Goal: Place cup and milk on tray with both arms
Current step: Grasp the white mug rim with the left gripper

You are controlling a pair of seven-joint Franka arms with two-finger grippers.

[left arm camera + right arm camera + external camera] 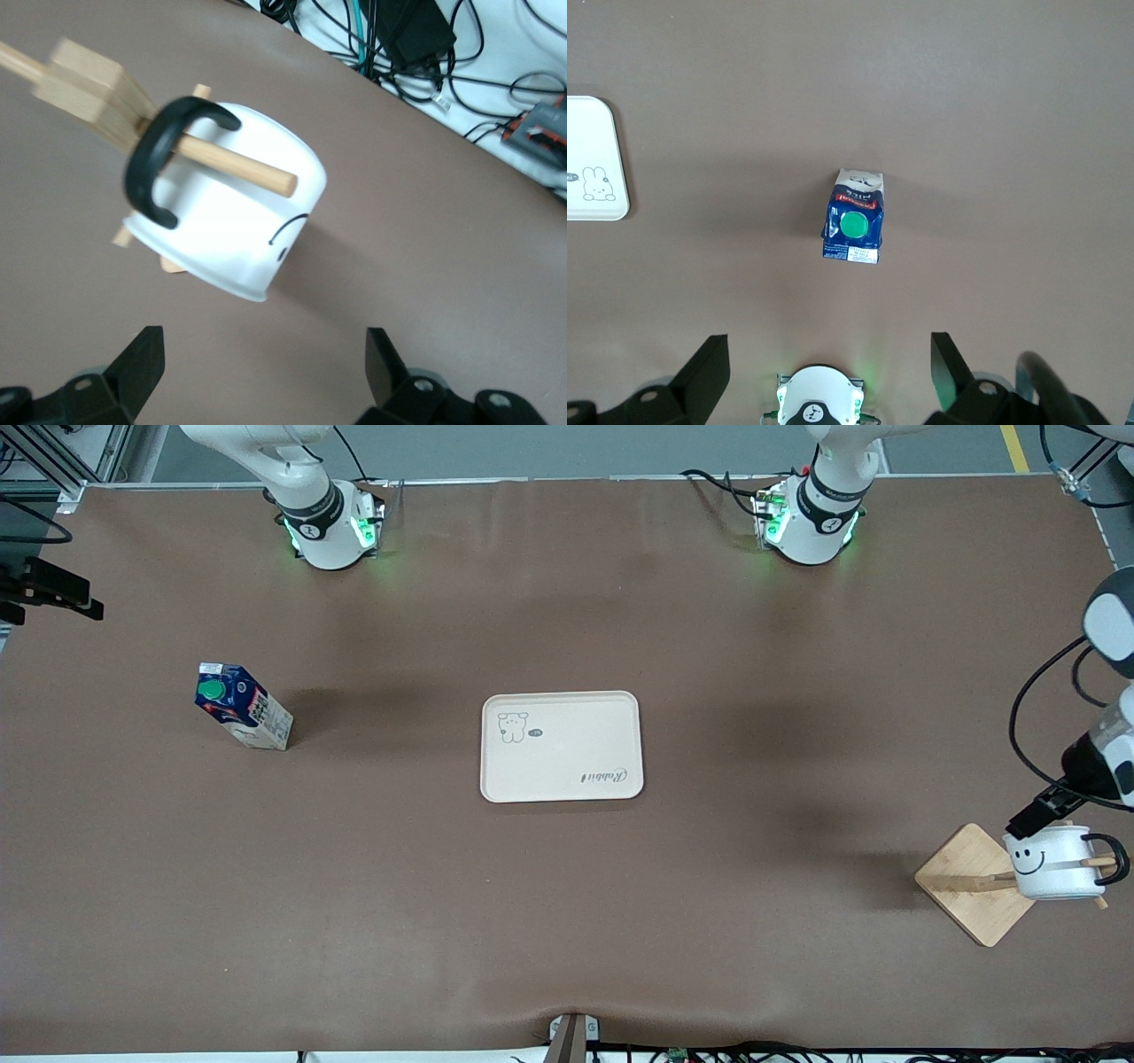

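Observation:
The cup (1050,864) hangs by its black handle on a wooden peg (235,164) of a stand at the left arm's end of the table. It also shows in the left wrist view (230,230). My left gripper (1036,815) is open and empty just above the cup (263,341). The milk (244,707) stands upright toward the right arm's end. My right gripper (828,345) is open and empty high over the milk (853,228); it is at the left edge of the front view. The tray (561,746) lies empty in the table's middle, its corner in the right wrist view (589,133).
The stand's square wooden base (970,886) sits near the table's edge. Cables and black boxes (416,53) lie off the table edge next to the stand. My right gripper (49,589) juts in at the right arm's end.

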